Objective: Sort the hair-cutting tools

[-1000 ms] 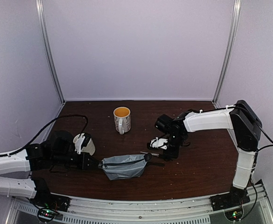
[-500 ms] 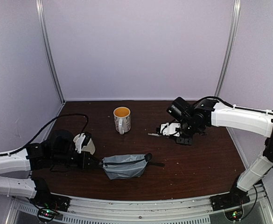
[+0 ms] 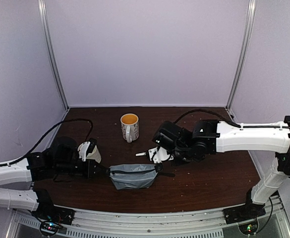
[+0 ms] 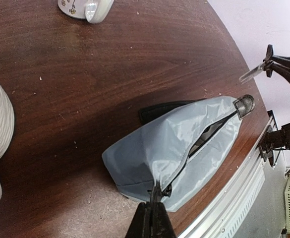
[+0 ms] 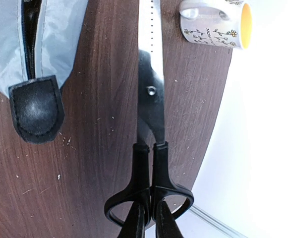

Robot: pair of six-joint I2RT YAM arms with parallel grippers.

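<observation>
My right gripper [image 3: 157, 154] is shut on a pair of black-handled steel scissors [image 5: 150, 89], pinched between the finger rings, blades closed. In the top view the scissors [image 3: 143, 154] hang above the table, just beyond the right end of the grey zip pouch [image 3: 133, 176]. My left gripper [image 4: 152, 220] is shut on the pouch's [image 4: 179, 144] left end by the zip, which is partly open. In the top view the left gripper [image 3: 102, 170] is low at the pouch. The pouch's black end tab [image 5: 35, 106] lies left of the blades. Comb, clipper and guard are out of view.
A cream mug [image 3: 130, 127] with a yellow inside stands at the back middle; it also shows in the right wrist view [image 5: 216, 22]. A second cream mug [image 3: 89, 151] sits beside my left arm. A flat black piece [image 4: 159, 111] sticks out from under the pouch.
My right arm has carried the scissors from the right middle of the table leftward to the pouch's right end. The pouch has shifted a little; the left gripper keeps its hold.
</observation>
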